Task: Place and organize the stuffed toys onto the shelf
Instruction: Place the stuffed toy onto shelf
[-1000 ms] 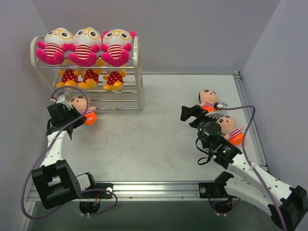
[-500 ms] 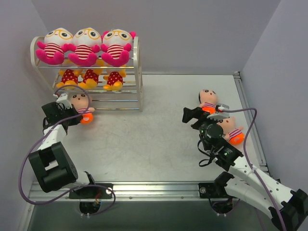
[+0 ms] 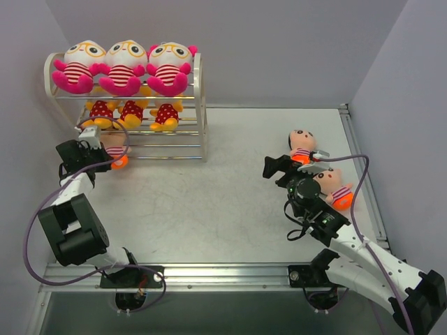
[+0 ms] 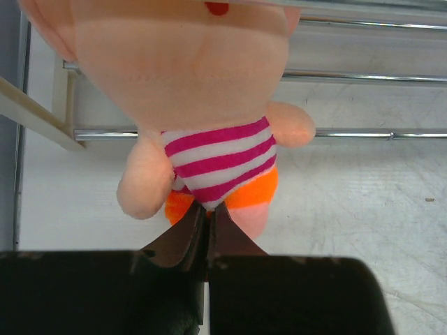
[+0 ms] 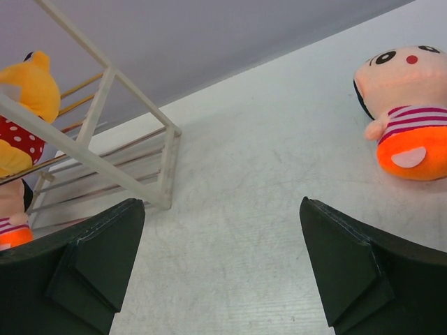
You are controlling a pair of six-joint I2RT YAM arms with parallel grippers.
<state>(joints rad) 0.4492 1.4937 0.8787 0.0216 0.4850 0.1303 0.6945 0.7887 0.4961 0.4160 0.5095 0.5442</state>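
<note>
Shelved: pink dolls (image 3: 126, 66), yellow dolls (image 3: 131, 112). Left gripper (image 4: 207, 223) pinches peach-faced doll (image 4: 209, 105) at shelf (image 3: 199, 105) bottom tier, 9 o'clock. Right gripper (image 5: 222, 237) wide, empty; two loose dolls (image 3: 302, 145) (image 3: 334, 187) wait, 3 o'clock.

The plush doll (image 4: 220, 157) is soft fuzzy cloth, the shelf rods (image 4: 370, 132) glossy metal, the tabletop (image 4: 363, 237) matt.

Top external: I look down from high at the near side, far off.
Left wrist: close up on cream-white wire rack (image 4: 363, 132).
Right wrist: low, same rack farther off.
</note>
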